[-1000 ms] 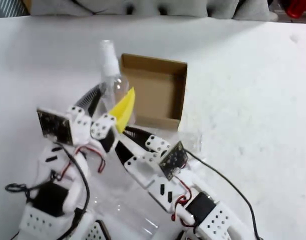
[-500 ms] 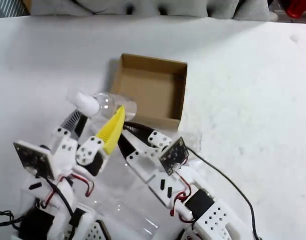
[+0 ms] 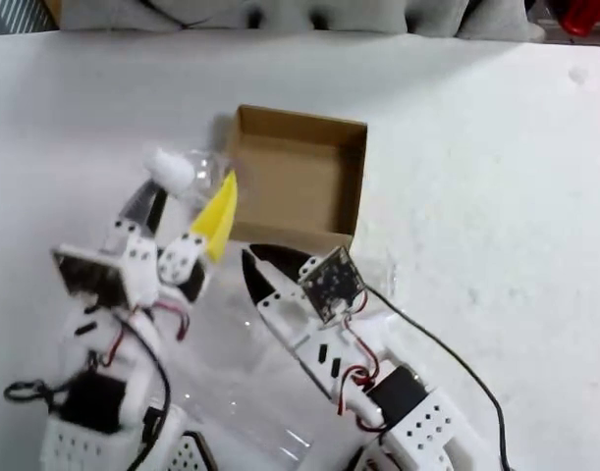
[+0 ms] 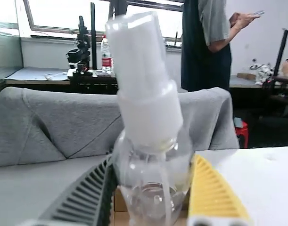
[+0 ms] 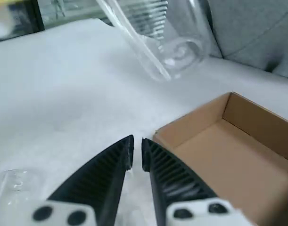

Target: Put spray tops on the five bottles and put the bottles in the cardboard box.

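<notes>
Spray bottle (image 3: 199, 175) question. The white spray top (image 4: 144, 89) is on, and the left gripper (image 3: 187, 196) is clamped around the clear body, dark finger on one side and yellow finger on the other. The bottle hangs just beside the cardboard box (image 3: 298, 182), outside the side wall nearest the left arm. It's tilted so the top leans away from the box. The box looks empty to me. How would you do the drop-in?

Reply: I'd get the base over the box's open floor first, well inside that near wall, and only then go down. The grip is low on a round, slick body with a tall top above it, so I'd guess it wants to swing or slip if the wrist turns fast. Go slowly. Either stand it upright or lay it down on purpose, not half-tilted, since four more bottles need room in there.

OP: What about the other arm? The right gripper (image 5: 136, 153) sits by the box's near wall, black fingers pressed nearly together and nothing in them.

Reply: It's close to the box, so I'd watch the clearance between the two arms as the left one crosses over the wall. The cardboard is light, so if the bottle's base clips the rim I'd expect the box to slide on the table (image 3: 476, 147). Clear the rim properly, set the bottle on the floor of the box, and open the fingers only once it's resting there.
</notes>
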`<state>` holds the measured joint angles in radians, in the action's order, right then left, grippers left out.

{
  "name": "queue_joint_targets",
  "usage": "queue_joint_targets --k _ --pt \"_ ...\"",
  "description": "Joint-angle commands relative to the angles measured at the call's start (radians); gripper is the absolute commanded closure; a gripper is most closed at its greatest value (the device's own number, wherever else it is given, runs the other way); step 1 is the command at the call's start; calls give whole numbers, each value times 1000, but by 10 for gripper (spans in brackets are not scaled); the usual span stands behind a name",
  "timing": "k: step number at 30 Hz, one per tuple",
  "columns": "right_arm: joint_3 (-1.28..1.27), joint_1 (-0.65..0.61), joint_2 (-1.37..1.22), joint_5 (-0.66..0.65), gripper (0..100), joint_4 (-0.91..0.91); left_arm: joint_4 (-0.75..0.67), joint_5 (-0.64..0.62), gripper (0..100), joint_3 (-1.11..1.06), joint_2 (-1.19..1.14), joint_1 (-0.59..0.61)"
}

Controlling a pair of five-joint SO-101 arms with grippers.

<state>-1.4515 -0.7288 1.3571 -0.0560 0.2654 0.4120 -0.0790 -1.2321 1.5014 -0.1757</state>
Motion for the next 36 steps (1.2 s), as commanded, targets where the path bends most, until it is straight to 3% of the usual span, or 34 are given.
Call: queue_joint_targets --k 1,4,8,15,21,27,36 --pt "68 30 -8 -6 984 1 -206 25 979 18 -182 16" --pt "68 64 -8 -12 984 2 -282 20 979 95 -340 16" --pt "74 148 -8 -12 984 2 -298 18 979 242 -549 16" --pt "86 173 -35 -14 984 21 -304 18 979 446 -828 16" --pt "215 188 -305 -14 984 67 -373 17 979 540 -1003 13" --pt "270 259 -524 -15 984 -45 -477 20 979 580 -1155 28" --pt "387 513 -615 -5 984 -45 -601 18 979 580 -1300 85"
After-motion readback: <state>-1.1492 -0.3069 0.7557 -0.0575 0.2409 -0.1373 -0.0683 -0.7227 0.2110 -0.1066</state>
